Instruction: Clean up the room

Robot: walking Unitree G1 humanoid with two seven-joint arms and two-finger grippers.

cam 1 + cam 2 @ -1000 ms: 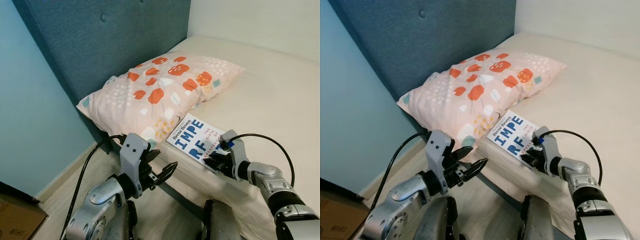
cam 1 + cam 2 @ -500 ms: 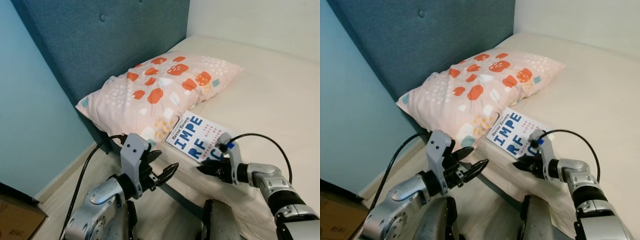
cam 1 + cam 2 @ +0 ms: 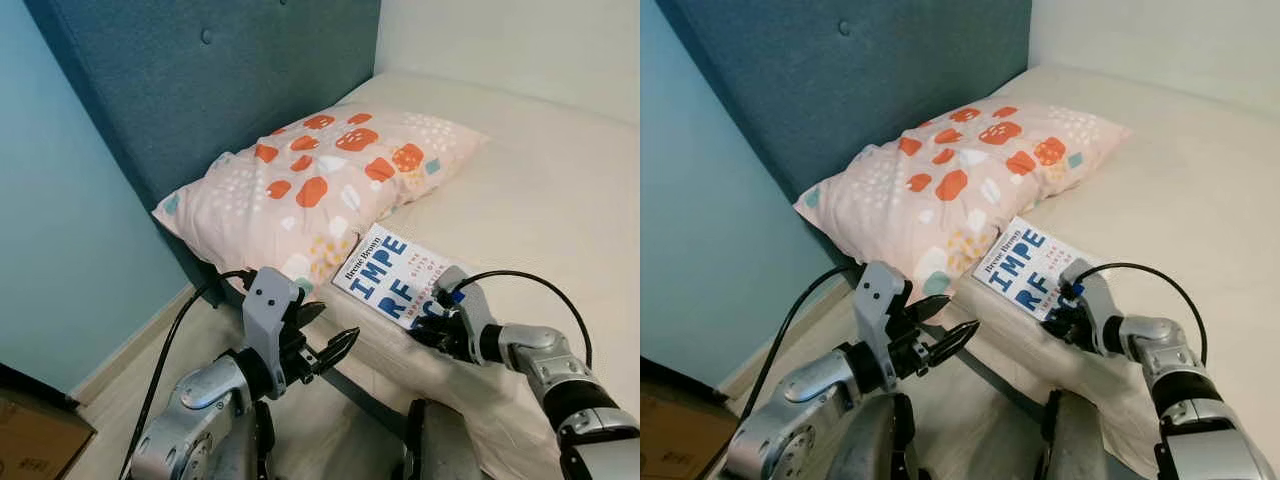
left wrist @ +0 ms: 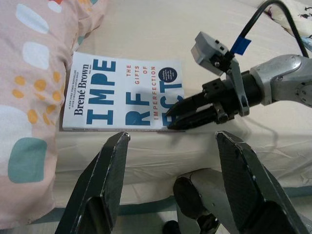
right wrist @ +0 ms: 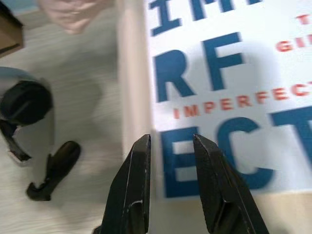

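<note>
Since half a second earlier the right gripper (image 3: 428, 325) had moved back in toward the book (image 3: 392, 276); its tips, then hanging just off the bed's edge, now lay over the cover's lower corner. The book itself had not shifted.

Book: white cover, large blue letters, lying flat on the cream bed (image 3: 540, 190) near its front edge, its top edge just beside the flowered pillow (image 3: 320, 185). Whether book and pillow touched could not be told.

Right gripper: jaws nearly together, a narrow slit between the two black fingers (image 5: 134, 190), not clamped on anything. In the right wrist view the tips sat over the big blue letters at the cover's edge; contact with the cover could not be judged.

Left gripper (image 3: 325, 335): held off the bed's side, above the wooden floor (image 3: 130, 370), pointed toward the book, jaws wide apart and holding nothing. Its wrist view looked between its fingers (image 4: 102, 183) at the book and the other gripper.

Teal padded headboard (image 3: 200, 90) behind the pillow; pale blue wall (image 3: 60, 250) on the robot's left; cardboard box (image 3: 35, 435) on the floor at lower left.
</note>
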